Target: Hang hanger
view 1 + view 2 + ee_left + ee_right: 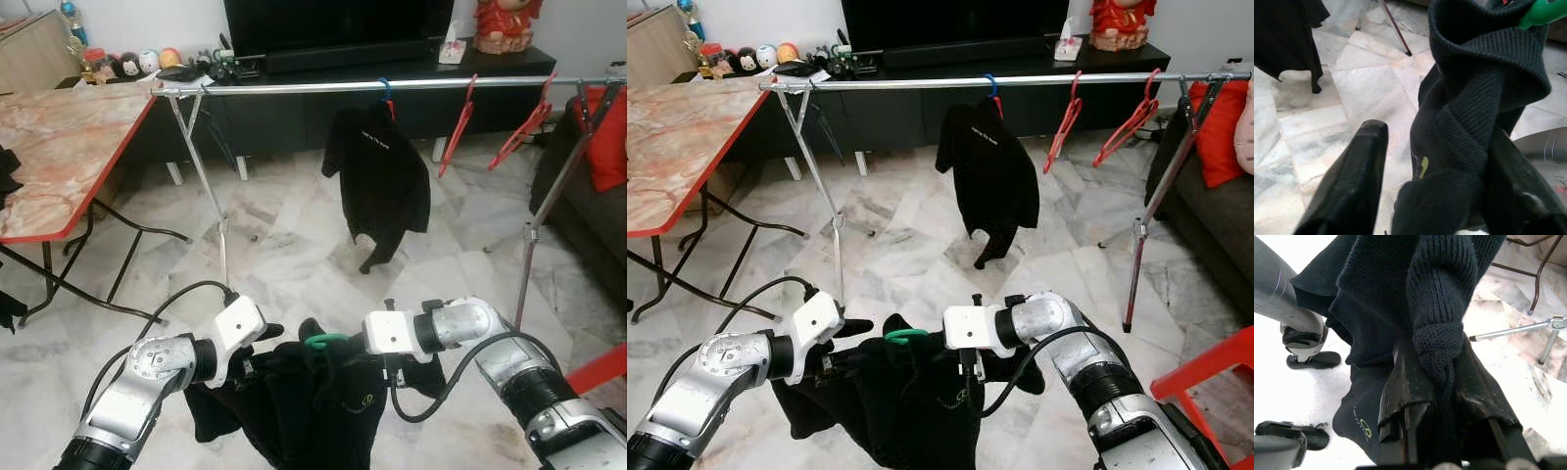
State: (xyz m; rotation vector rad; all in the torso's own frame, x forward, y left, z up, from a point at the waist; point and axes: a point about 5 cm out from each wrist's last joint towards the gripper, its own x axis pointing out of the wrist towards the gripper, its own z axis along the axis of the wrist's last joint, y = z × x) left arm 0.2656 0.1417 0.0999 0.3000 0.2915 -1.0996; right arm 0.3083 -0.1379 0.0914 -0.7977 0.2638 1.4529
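Black ribbed-knit garment (313, 401) on green hanger (326, 341), right gripper (1437, 396) clamping its collar, left gripper (1425, 196) parted.

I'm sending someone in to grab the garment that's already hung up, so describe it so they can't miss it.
Find the long silver rail that runs across the room in front of the black TV cabinet. Near its middle a black top hangs on a blue hanger. The red hangers further right along the rail are bare, so it is the only garment on the rail.
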